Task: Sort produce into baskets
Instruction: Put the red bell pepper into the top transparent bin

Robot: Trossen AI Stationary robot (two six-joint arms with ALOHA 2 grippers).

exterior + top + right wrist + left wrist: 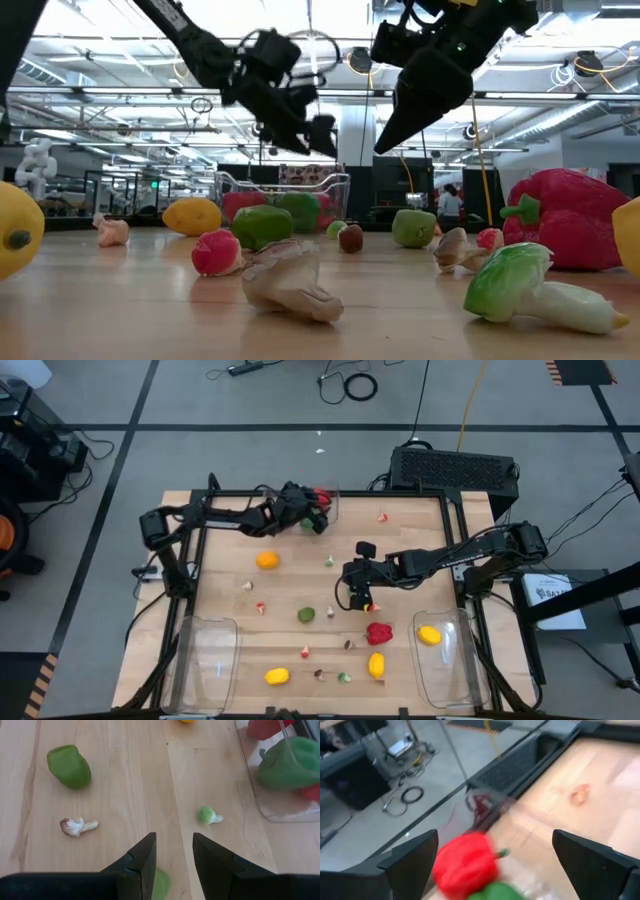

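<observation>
High view first: the left gripper [318, 510] hangs over the clear plastic rectangular bin [335, 510] at the table's far edge, jaws spread wide with nothing between them. Left wrist view shows a glossy red toy pepper [465, 865] between the two dark fingers [412, 865] but apart from both, lying beyond them with a green piece just beside it.

Over to the right gripper [357, 598], near the middle of the wooden table [420, 530]. Its jaws stand narrowly apart, pinching nothing; a blurred green bit [161, 882] lies partly hidden behind the fingers, close to the gap. A small green-and-white vegetable piece [207, 815] lies just ahead, a green toy lime [69, 766] and a little white mushroom piece [76, 826] well off to one side.

A yellow toy lemon [429, 634] rests in the near right clear bin [445, 680].
</observation>
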